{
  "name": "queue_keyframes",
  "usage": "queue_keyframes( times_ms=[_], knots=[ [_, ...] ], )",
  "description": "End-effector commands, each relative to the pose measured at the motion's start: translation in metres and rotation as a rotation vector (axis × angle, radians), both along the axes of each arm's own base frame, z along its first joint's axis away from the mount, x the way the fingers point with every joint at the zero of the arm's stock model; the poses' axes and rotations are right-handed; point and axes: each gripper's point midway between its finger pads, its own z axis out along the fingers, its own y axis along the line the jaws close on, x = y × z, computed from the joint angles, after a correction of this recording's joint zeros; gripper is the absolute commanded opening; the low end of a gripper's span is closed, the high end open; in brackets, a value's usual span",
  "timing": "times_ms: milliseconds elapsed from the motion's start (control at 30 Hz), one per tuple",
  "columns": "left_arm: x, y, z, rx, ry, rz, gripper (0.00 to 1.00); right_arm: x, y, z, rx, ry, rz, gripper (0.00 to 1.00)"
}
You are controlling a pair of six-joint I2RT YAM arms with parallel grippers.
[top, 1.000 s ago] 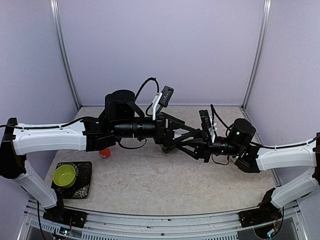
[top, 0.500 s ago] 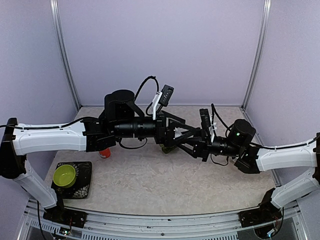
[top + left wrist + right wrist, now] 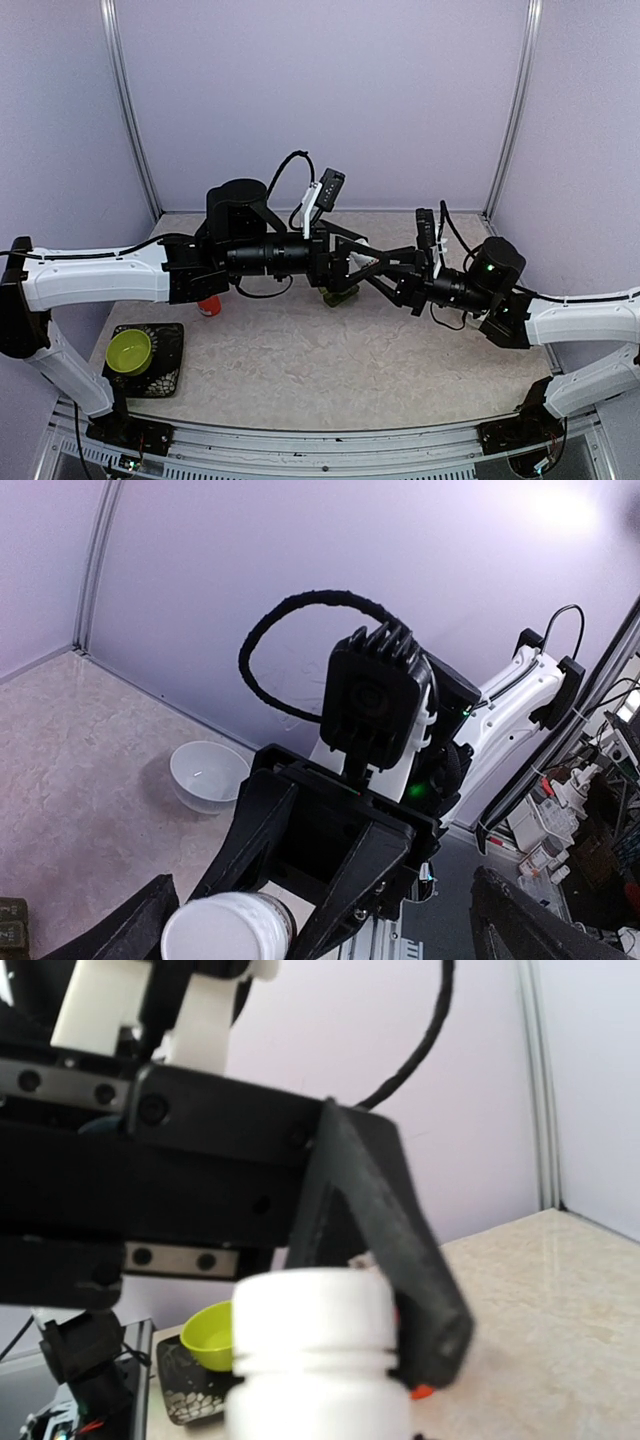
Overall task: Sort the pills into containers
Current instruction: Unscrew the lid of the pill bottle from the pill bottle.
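The dark green pill box (image 3: 340,296) lies on the table under the two grippers, and its edge shows in the left wrist view (image 3: 10,936). No pills are visible. My right gripper (image 3: 373,269) is shut on a small white bottle (image 3: 315,1360), held above the table with its cap towards the left wrist camera (image 3: 225,930). My left gripper (image 3: 364,262) is wide open around the bottle's cap end. One of its fingers (image 3: 130,932) is close beside the cap, the other (image 3: 530,915) far off.
A white bowl (image 3: 208,777) stands on the table beyond the bottle. A lime-green bowl (image 3: 128,349) sits on a black tray (image 3: 165,378) at the near left. A small orange-red object (image 3: 209,306) lies under the left arm.
The right arm has drawn back to the right and lifted slightly, stretching the meeting point of the grippers. The left arm has hardly moved.
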Motion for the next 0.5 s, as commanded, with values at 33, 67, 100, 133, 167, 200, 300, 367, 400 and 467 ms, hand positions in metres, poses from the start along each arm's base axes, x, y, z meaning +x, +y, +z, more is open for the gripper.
queue_keyframes(
  times_ms=[33,67,100,133,167,200,300,367,400,467],
  knots=[
    [-0.015,0.01,0.014,-0.012,-0.027,-0.015,0.97,0.016,-0.019,0.005,0.01,-0.014,-0.102,0.16],
    [-0.015,0.012,0.015,-0.016,-0.029,-0.012,0.97,0.017,-0.02,0.005,0.009,-0.015,-0.107,0.16],
    [-0.016,0.014,0.017,-0.02,-0.031,-0.01,0.97,0.017,-0.022,0.006,0.007,-0.017,-0.11,0.16],
    [-0.015,0.015,0.017,-0.022,-0.032,-0.005,0.97,0.017,-0.023,0.006,0.006,-0.019,-0.111,0.16],
    [-0.015,0.016,0.017,-0.021,-0.032,0.001,0.97,0.016,-0.023,0.007,0.004,-0.026,-0.105,0.16],
    [-0.013,0.016,0.017,-0.02,-0.032,0.009,0.97,0.014,-0.022,0.007,0.003,-0.032,-0.098,0.16],
    [-0.01,0.016,0.013,-0.009,-0.028,0.027,0.97,0.007,-0.021,0.011,0.01,-0.054,-0.059,0.16],
    [-0.005,0.016,0.011,-0.006,-0.029,0.052,0.98,0.001,-0.019,0.013,0.014,-0.062,-0.027,0.16],
    [-0.003,0.016,0.012,-0.007,-0.03,0.063,0.99,-0.001,-0.018,0.013,0.015,-0.064,-0.014,0.16],
    [0.001,0.017,0.012,-0.005,-0.031,0.089,0.99,-0.003,-0.017,0.013,0.015,-0.065,0.003,0.16]
  ],
)
